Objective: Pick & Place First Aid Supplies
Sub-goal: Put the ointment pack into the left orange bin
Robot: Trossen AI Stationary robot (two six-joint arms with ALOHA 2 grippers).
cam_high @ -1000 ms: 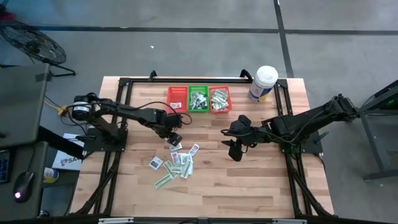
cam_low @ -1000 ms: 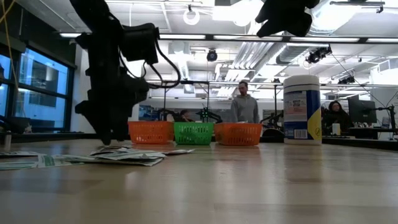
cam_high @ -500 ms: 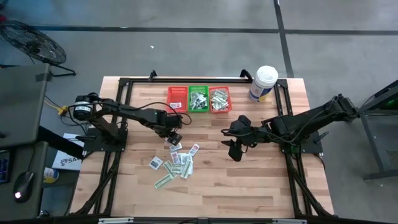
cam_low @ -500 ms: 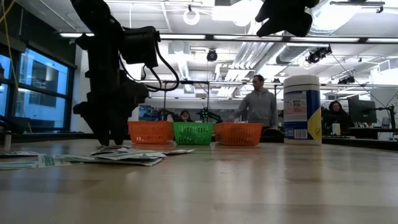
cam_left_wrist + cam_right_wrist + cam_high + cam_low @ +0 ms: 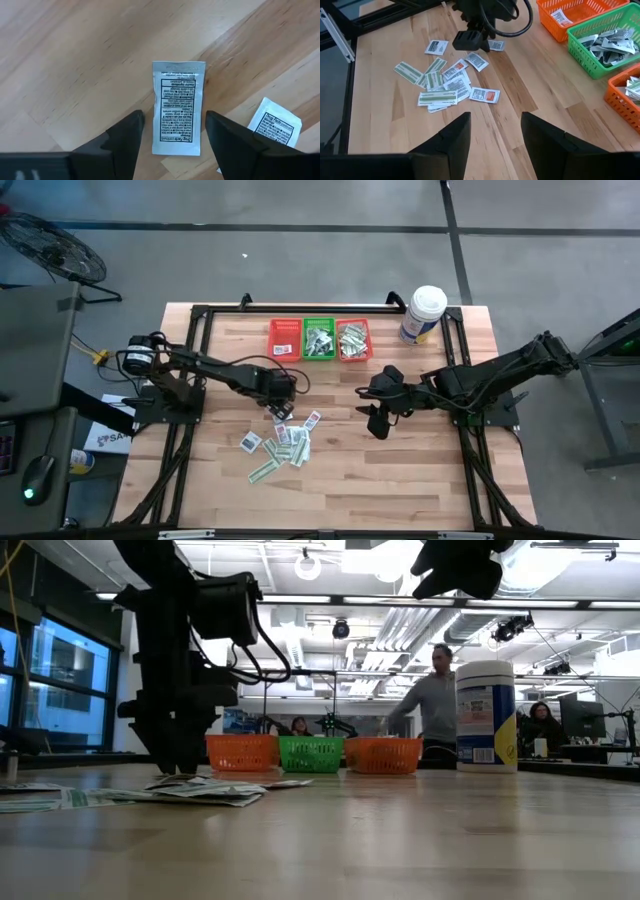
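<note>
We see the left gripper (image 5: 172, 137) hovering open over a white packet (image 5: 178, 107) lying flat on the tabletop (image 5: 420, 470), holding nothing. The other packets (image 5: 285, 445) lie scattered nearby. The right gripper (image 5: 492, 137) waits mid-table, seemingly open and empty.

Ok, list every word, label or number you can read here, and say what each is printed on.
"Drug Facts": heading on the white packet at the left wrist view's edge.
White packet between the left pincer's open fingers: dense dark print, too small to read.
Tub's blue label: blurred, unreadable.
Packets in the pile and baskets: print unreadable.
</note>
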